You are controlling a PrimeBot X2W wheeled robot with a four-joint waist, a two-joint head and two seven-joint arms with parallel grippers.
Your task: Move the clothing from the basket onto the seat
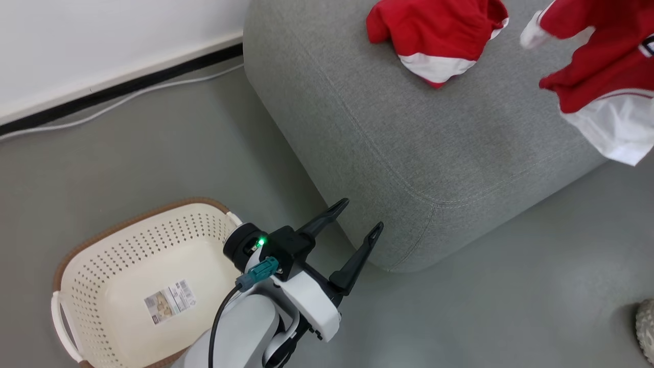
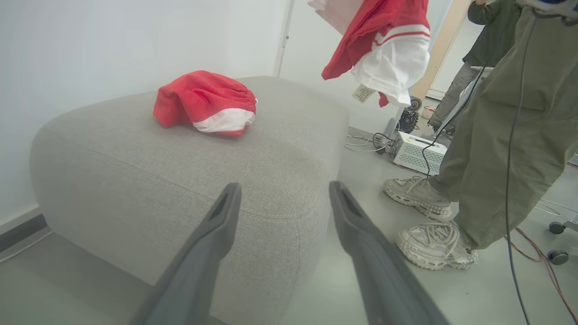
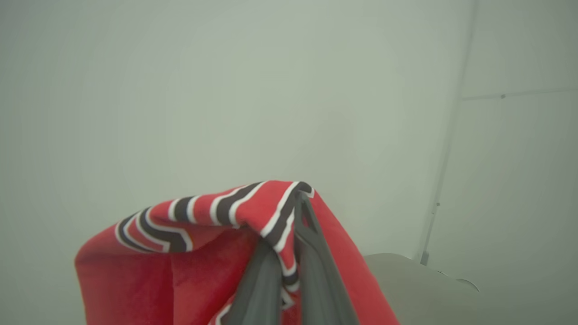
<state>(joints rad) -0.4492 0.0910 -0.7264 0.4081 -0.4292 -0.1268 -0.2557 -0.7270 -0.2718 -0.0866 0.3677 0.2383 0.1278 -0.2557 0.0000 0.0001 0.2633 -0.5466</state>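
On the large grey woven-fabric sofa seat: plain bright red fabric garment with white hem band, lying in a crumpled heap. Red jersey with navy-and-white stripes hangs in the air over the seat's far end. Right gripper is roughly level, its fingers pinched together on the jersey's top fold. Left gripper is low by the seat's near corner, fingers spread, holding nothing. It is just beside the cream perforated plastic basket on the floor.

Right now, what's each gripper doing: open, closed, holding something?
The left gripper is open and empty.
The right gripper is closed on the red jersey.
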